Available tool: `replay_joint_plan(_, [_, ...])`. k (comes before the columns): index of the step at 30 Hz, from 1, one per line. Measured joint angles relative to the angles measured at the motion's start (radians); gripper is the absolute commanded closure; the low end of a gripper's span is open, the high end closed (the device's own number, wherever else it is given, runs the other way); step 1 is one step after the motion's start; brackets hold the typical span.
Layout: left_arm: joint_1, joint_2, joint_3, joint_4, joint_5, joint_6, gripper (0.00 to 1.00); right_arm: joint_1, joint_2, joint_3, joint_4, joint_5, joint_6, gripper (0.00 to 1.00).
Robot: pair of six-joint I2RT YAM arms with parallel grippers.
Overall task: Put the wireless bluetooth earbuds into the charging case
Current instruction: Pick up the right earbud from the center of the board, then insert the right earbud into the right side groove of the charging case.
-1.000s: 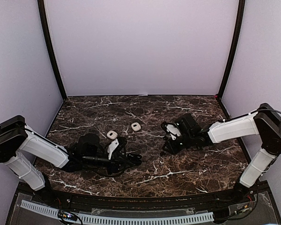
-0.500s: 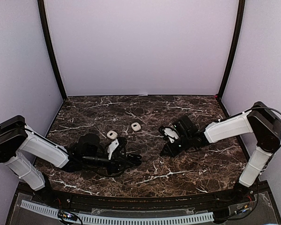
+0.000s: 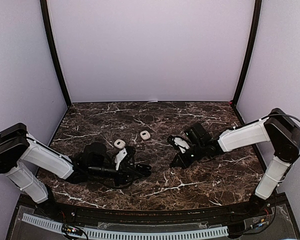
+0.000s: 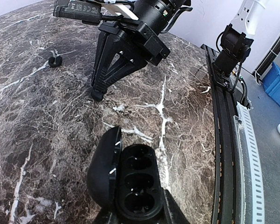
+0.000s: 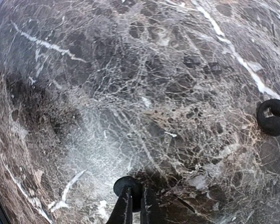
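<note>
My left gripper [image 4: 136, 213] is shut on the black charging case [image 4: 139, 184], low over the table. The case is open, its lid [image 4: 104, 167] swung to the left and its sockets empty. In the top view this gripper [image 3: 141, 170] is left of centre. My right gripper [image 5: 135, 198] is closing at a black roundish earbud [image 5: 125, 185], with its tips down at the marble. It shows in the top view [image 3: 175, 162] and in the left wrist view [image 4: 97, 93]. A second black earbud [image 5: 271, 116] lies loose on the table, also in the left wrist view [image 4: 55, 60].
Two small white rounded objects [image 3: 120, 143] [image 3: 145, 135] lie on the dark marble table [image 3: 155, 117] behind my left gripper. Lilac walls close in the back and sides. The table's black front rail [image 4: 224, 140] runs near my left gripper.
My right gripper has moved left and down, until its tips reach the marble. My left arm and the open case have stayed still.
</note>
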Motion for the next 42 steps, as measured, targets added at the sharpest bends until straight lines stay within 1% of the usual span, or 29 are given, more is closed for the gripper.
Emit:
replay_joint_plan(5, [0.0,0.0,0.001,-0.003,0.0,0.0,0.84,-0.003,-0.006,0.0,-0.008,-0.019,-0.002,1.0])
replay_joint_plan(17, [0.0,0.0,0.003,-0.012,0.005,0.0,0.83,-0.003,-0.081,-0.043,-0.012,-0.074,-0.001,1.0])
replay_joint_plan(22, [0.0,0.0,0.003,-0.003,0.035,0.0,0.83,-0.002,-0.159,-0.088,0.023,-0.114,0.002,1.0])
replay_joint_plan(26, [0.0,-0.005,-0.002,0.039,0.073,0.001,0.83,0.015,-0.248,-0.145,0.104,-0.157,0.003,1.0])
replay_joint_plan(34, [0.0,-0.066,-0.05,0.159,0.161,0.016,0.84,0.156,-0.439,-0.269,0.361,-0.201,-0.007,1.0])
replay_joint_plan(38, [0.0,-0.081,-0.057,0.193,0.18,0.029,0.84,0.216,-0.472,-0.286,0.459,-0.199,-0.027,1.0])
replay_joint_plan(42, [0.0,-0.097,-0.057,0.203,0.183,0.035,0.84,0.24,-0.478,-0.301,0.528,-0.192,-0.039,1.0])
